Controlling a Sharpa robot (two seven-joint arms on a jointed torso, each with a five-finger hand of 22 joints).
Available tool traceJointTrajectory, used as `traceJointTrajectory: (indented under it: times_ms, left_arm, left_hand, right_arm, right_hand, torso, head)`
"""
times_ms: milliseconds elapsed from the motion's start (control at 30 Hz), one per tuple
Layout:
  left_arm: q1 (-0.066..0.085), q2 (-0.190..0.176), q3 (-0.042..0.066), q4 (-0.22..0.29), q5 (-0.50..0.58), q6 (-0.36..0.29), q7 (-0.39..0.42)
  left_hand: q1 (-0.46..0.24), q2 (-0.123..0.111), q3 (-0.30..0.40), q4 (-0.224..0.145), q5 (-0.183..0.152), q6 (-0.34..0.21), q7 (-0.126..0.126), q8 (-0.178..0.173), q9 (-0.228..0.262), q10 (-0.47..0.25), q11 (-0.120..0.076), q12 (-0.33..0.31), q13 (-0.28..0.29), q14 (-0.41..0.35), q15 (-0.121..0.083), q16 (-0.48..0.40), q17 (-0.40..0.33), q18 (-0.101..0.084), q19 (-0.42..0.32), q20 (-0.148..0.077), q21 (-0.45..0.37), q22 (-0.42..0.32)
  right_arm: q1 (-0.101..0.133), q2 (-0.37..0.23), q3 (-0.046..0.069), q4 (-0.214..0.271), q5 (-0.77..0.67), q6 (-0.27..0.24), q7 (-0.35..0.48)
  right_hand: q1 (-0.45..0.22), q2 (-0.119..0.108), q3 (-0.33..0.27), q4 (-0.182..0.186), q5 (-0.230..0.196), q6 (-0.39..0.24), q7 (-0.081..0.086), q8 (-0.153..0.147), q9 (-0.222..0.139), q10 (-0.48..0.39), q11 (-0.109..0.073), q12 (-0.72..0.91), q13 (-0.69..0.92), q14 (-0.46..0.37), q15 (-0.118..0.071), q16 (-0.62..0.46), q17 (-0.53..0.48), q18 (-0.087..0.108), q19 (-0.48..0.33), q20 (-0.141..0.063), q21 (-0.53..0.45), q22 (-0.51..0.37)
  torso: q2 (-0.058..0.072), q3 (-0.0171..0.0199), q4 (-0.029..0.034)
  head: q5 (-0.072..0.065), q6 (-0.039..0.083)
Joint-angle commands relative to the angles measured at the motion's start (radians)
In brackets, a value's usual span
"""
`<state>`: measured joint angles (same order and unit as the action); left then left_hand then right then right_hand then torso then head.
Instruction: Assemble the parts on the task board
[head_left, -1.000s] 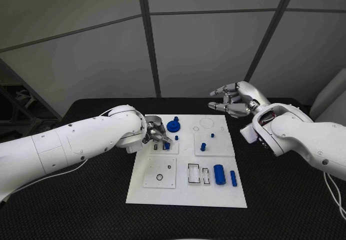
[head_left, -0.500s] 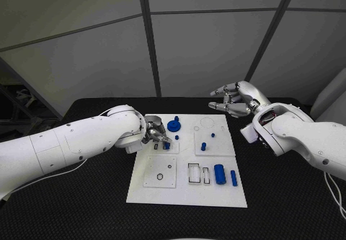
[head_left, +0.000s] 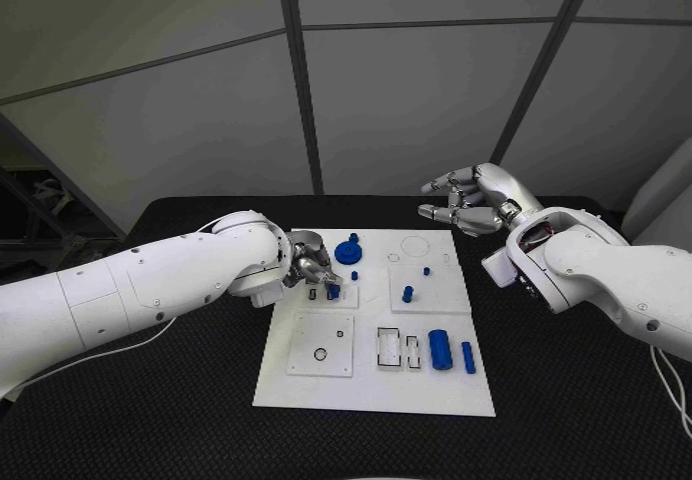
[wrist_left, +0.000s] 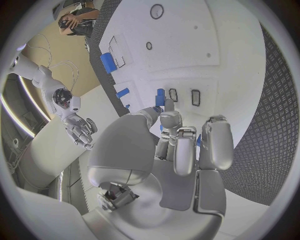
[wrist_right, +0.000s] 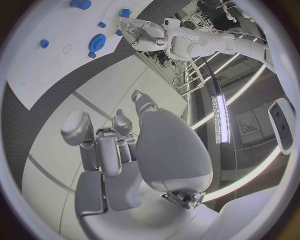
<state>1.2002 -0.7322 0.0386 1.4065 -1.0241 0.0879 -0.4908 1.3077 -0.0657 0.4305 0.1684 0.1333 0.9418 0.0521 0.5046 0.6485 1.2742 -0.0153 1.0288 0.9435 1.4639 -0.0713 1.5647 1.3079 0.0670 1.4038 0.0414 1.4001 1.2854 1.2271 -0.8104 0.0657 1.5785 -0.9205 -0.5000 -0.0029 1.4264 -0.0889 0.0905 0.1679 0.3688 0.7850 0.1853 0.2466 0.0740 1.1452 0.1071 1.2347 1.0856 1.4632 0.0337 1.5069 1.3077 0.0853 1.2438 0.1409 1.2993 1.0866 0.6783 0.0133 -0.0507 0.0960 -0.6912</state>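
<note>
Left hand (head_left: 309, 268) sits low over the upper-left part of the task board (head_left: 375, 395), fingers (wrist_left: 178, 150) curled in around a small blue part (head_left: 333, 290) at a slot in that corner; the wrist view shows blue between the fingertips, so the part reads as gripped. The board lies in the middle of the black tabletop (head_left: 173, 400). Blue parts counted in the head view, left to right: the held piece, one gear-shaped disc (head_left: 348, 251) just beside the left hand, one tiny stud (head_left: 353, 275) below the disc, two small pegs (head_left: 407, 293) in the upper-right panel, then one thick cylinder (head_left: 438, 349) and one thin rod (head_left: 467, 356) lying side by side near the right edge. Two black rings lie on the lower-left panel; two rectangular slots (head_left: 388, 345) sit left of the cylinder. No legible writing or labels on the board. Right hand (head_left: 469, 203) hangs above the board's far right corner, fingers loosely curled and apart, holding nothing.
</note>
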Motion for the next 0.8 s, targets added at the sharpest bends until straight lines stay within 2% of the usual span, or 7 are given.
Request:
traceJointTrajectory:
  times_ms: [33,800]
  left_arm:
    - [0.001,-0.002,0.0,0.003,0.007,-0.023,0.02]
    - [0.0,-0.016,-0.001,0.006,-0.015,-0.063,0.028]
  left_hand:
    - [-0.013,0.002,0.069,-0.061,-0.004,-0.007,0.001,0.005,0.002,0.004,-0.003,-0.006,-0.001,0.107,-0.001,0.006,0.263,-0.001,-0.003,-0.001,-0.004,0.001]
    - [-0.024,-0.007,0.088,-0.07,-0.002,-0.006,-0.001,0.008,0.007,0.01,-0.004,-0.002,0.003,0.107,-0.002,0.006,0.263,-0.002,0.001,-0.001,-0.001,0.008]
  right_arm:
    - [0.002,0.0,0.001,0.0,-0.001,0.004,0.003]
    - [0.002,0.001,0.001,-0.003,-0.002,0.006,0.002]
  right_hand:
    - [-0.005,0.001,-0.003,0.002,0.002,0.007,0.003,0.002,0.0,0.005,-0.005,-0.004,0.0,0.07,-0.007,-0.007,0.122,0.018,-0.004,-0.005,-0.003,-0.002]
    - [-0.006,0.001,-0.003,0.002,0.001,0.007,0.003,0.003,-0.001,0.005,-0.005,-0.005,-0.001,0.07,-0.007,-0.007,0.122,0.018,-0.004,-0.005,-0.004,-0.003]
  torso:
    - [0.0,0.0001,0.0001]
    - [0.0,-0.0001,0.0003]
  head:
    - [0.0,-0.001]
    - [0.003,0.001]
